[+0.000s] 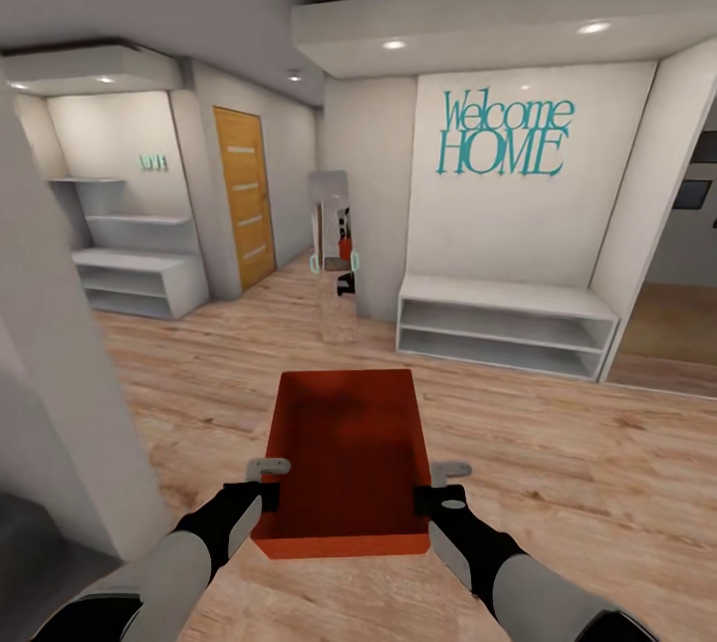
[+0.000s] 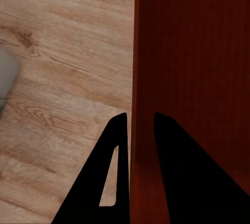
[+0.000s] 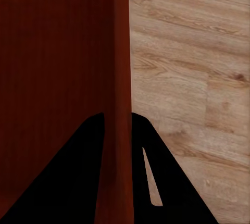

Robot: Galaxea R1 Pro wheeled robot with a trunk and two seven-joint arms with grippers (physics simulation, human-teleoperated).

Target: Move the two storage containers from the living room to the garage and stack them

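I carry one orange-red storage container (image 1: 344, 453), open-topped and empty, in front of me above a light wood plank floor. My left gripper (image 1: 267, 486) is shut on its left wall, and my right gripper (image 1: 430, 491) is shut on its right wall. In the left wrist view the two black fingers (image 2: 117, 177) straddle the container's thin wall (image 2: 139, 78). The right wrist view has the same grip, fingers (image 3: 146, 166) on either side of the wall (image 3: 121, 78). The scene is an entry hall with wood flooring.
A white shelf bench (image 1: 503, 323) stands under a "Welcome HOME" wall sign (image 1: 506, 134) ahead right. A narrow mirror (image 1: 335, 254) stands straight ahead, a wooden door (image 1: 244, 194) and white shelving (image 1: 134, 274) at left. A white wall corner (image 1: 60, 403) is close on my left.
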